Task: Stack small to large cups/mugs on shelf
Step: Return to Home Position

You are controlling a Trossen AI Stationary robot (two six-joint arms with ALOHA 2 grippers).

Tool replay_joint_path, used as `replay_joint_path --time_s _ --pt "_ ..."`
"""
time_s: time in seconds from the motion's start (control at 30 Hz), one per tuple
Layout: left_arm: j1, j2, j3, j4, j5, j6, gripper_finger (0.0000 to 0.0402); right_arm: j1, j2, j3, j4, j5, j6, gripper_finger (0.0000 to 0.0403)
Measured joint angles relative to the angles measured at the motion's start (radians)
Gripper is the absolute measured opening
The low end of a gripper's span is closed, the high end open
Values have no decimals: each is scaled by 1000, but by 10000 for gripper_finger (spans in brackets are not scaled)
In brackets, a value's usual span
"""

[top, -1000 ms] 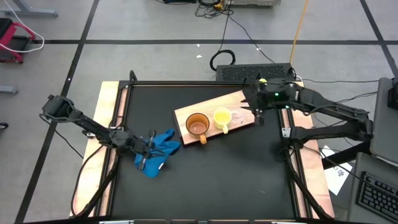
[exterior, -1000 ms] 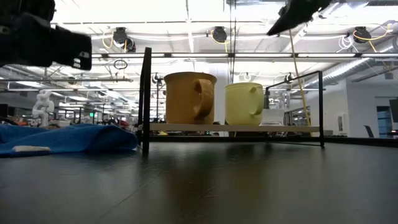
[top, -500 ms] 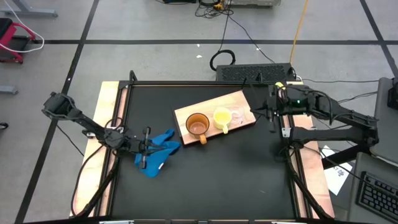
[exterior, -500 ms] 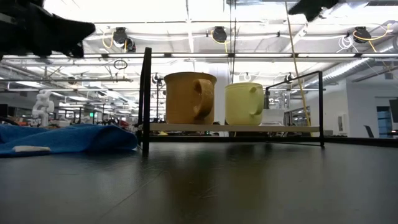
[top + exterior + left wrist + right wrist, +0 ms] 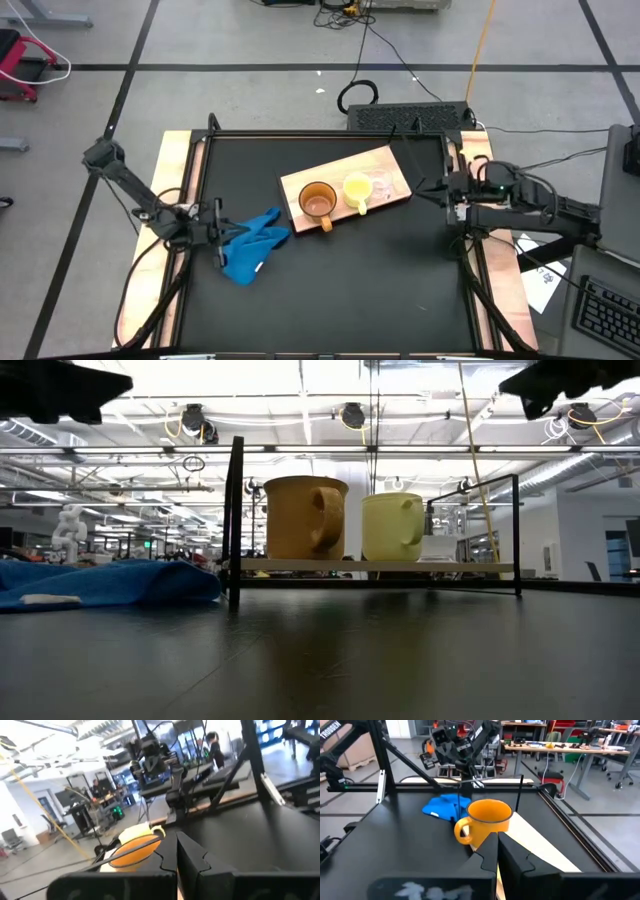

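The light-wood shelf [image 5: 392,160] lies slantwise on the black table's far middle. On it, in a row, stand the orange-brown mug [image 5: 318,202], the yellow mug [image 5: 357,189] and the small clear cup [image 5: 384,184], each on its base, none inside another. In the low view the orange-brown mug [image 5: 304,517] and the yellow mug [image 5: 392,526] stand side by side. My left gripper [image 5: 218,228] hovers shut at the table's left, above the blue cloth's edge. My right gripper [image 5: 424,190] hovers shut to the right of the shelf, pointing at it. Its wrist view shows the shut fingers [image 5: 490,855].
A crumpled blue cloth [image 5: 254,246] lies on the table left of the shelf. A black frame with upright posts [image 5: 236,520] rims the table. Cables and a black box [image 5: 408,117] lie beyond the far edge.
My left gripper has drawn back from the blue cloth toward the table's left edge and risen. My right gripper has pulled away from the shelf's clear-cup end toward the table's right edge. The cups and the shelf have stayed put.
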Motion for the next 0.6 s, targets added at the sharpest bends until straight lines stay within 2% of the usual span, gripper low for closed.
replay_joint_path --time_s 0.17,0.6 --pt "127 -37 63 -199 169 -56 0 0 -14 -100 110 0 2 0" --pt "513 -100 74 -331 584 -228 0 -1 -18 -260 288 -4 -9 0"
